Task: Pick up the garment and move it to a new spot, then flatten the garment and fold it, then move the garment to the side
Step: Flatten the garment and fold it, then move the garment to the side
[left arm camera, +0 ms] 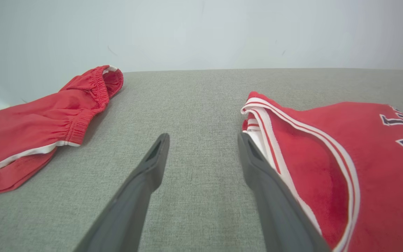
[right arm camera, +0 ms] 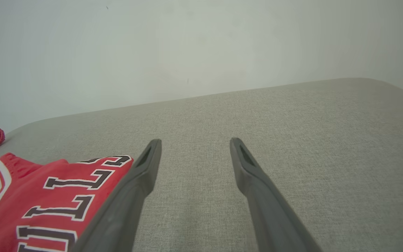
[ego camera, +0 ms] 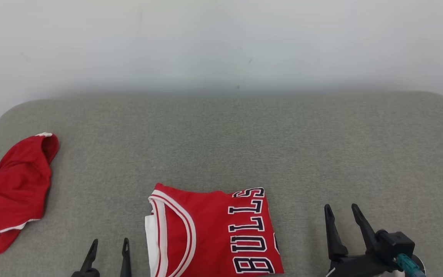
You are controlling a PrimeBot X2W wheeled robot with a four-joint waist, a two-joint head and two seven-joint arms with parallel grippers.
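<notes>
The garment (ego camera: 214, 231) is a red jersey with white trim and dark "BULLS" lettering, lying folded into a neat rectangle at the near middle of the grey surface. It also lies at the right of the left wrist view as the garment (left arm camera: 345, 168) and at the lower left of the right wrist view as the garment (right arm camera: 40, 199). My left gripper (ego camera: 109, 243) stands open just left of the jersey's white-trimmed edge, holding nothing; its right finger (left arm camera: 268, 182) lies close beside that edge. My right gripper (ego camera: 340, 209) stands open to the jersey's right, apart from it and holding nothing.
Red shorts (ego camera: 12, 192) with white stripes lie crumpled at the far left edge of the grey padded surface (ego camera: 244, 146), also seen as red shorts (left arm camera: 40, 119). A pale wall (ego camera: 221, 42) stands behind the surface's far edge. Bare grey fabric stretches behind and to the right of the jersey.
</notes>
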